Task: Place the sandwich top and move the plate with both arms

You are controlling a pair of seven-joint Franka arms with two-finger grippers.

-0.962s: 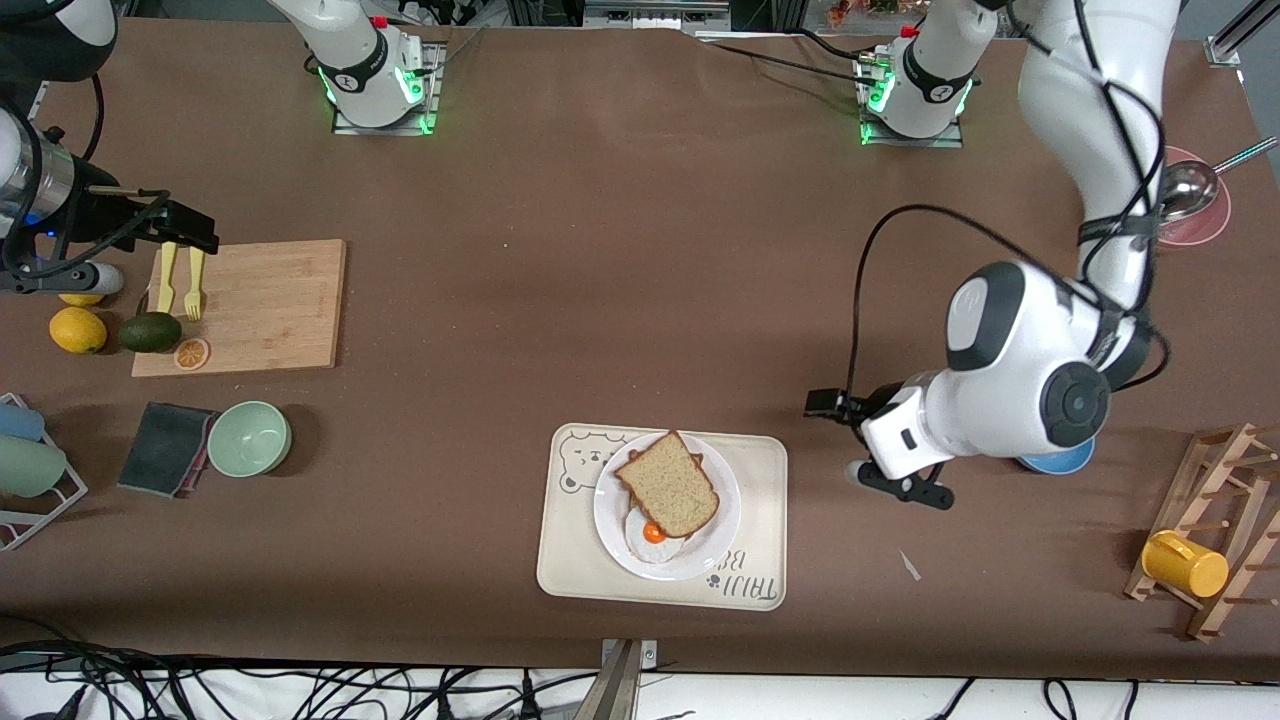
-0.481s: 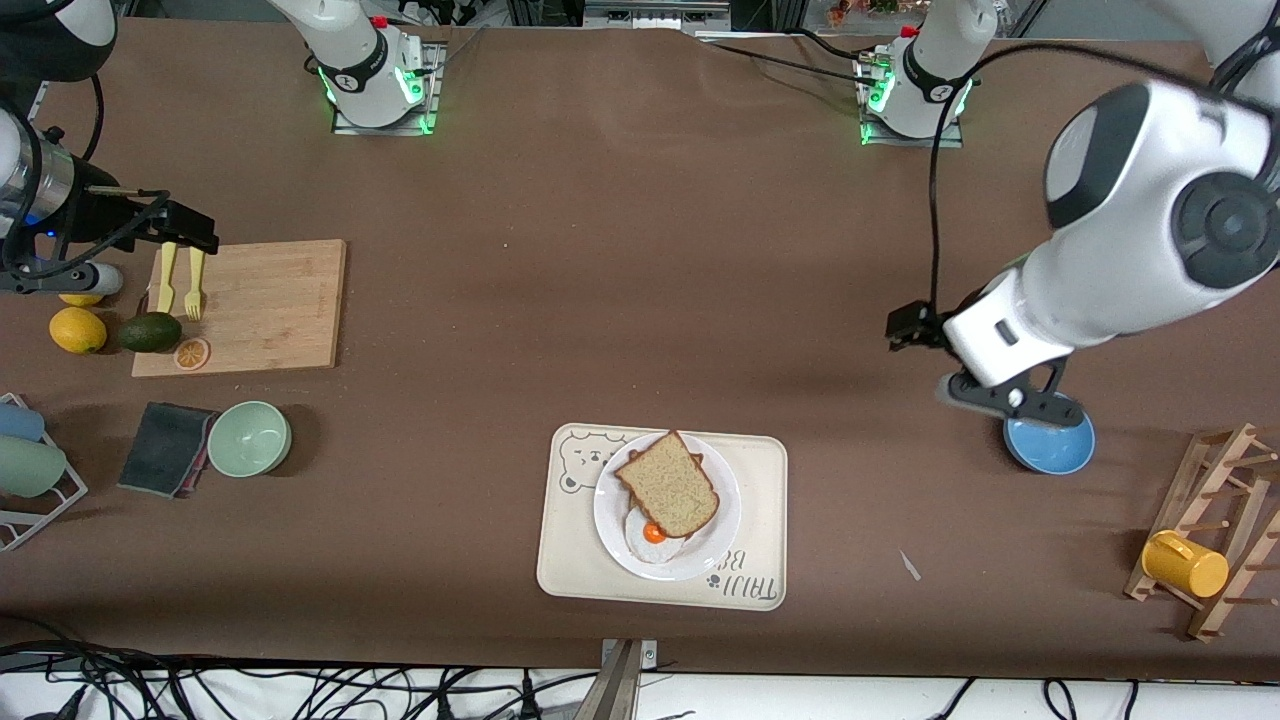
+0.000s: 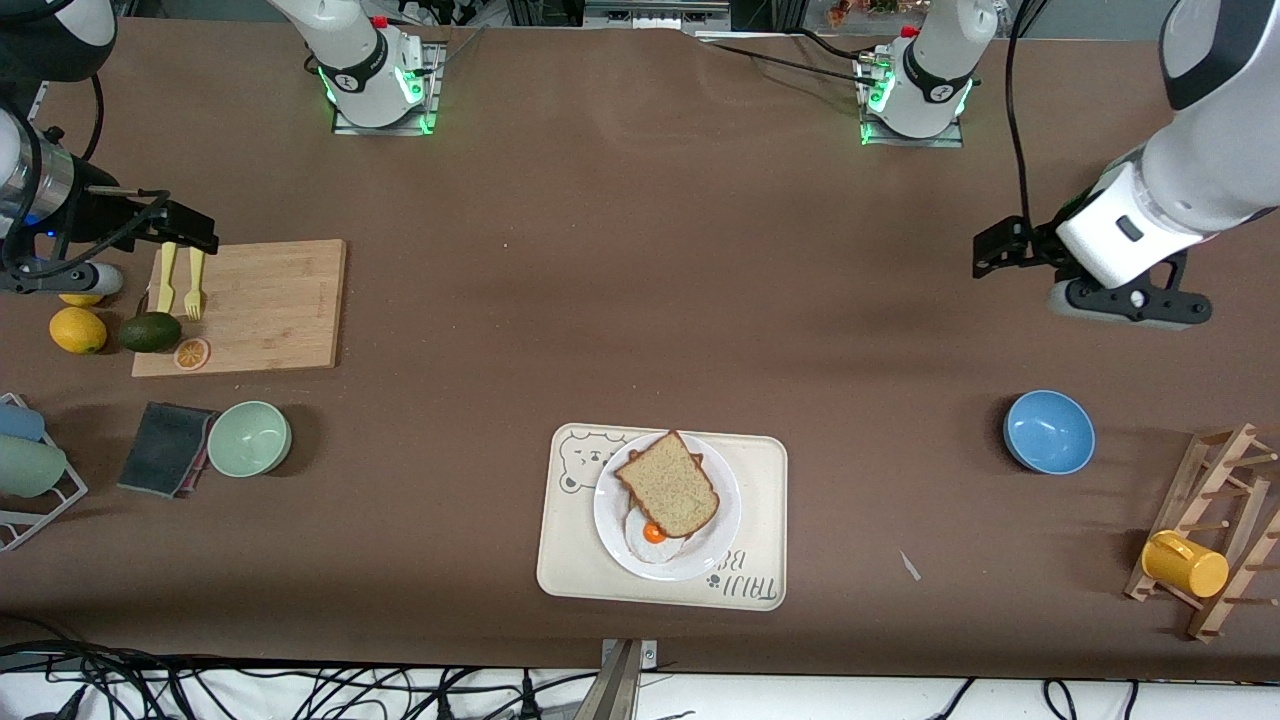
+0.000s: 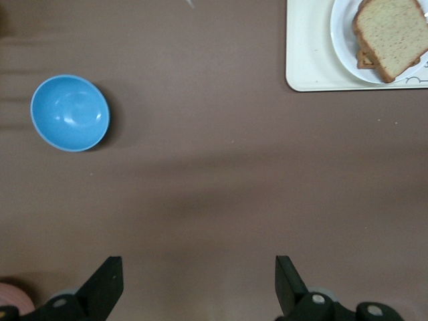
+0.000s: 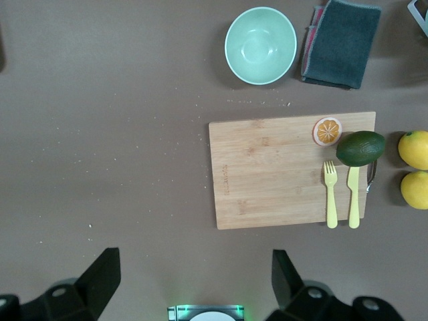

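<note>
The sandwich top (image 3: 668,483), a speckled tan bread slice, lies on the white plate (image 3: 722,520) over a fried egg (image 3: 652,535) and a lower slice. The plate stands on the cream bear-printed tray (image 3: 570,540) near the front camera. No gripper touches it. My left gripper (image 3: 1125,303) hangs open and empty over bare table toward the left arm's end. In the left wrist view its fingers (image 4: 107,286) stand wide apart, with the sandwich top (image 4: 393,33) and plate (image 4: 342,40) far off. My right gripper (image 3: 50,283) waits open near the back edge of the cutting board, its fingers (image 5: 100,274) wide apart.
A blue bowl (image 3: 1048,431) and a wooden rack with a yellow cup (image 3: 1185,563) stand toward the left arm's end. A cutting board (image 3: 265,305) with fork, knife, avocado and lemons, a green bowl (image 3: 249,438) and a dark cloth (image 3: 165,448) lie toward the right arm's end.
My left arm has risen and swung away from beside the tray, past the blue bowl, toward its own end of the table. The right arm has stayed still.
</note>
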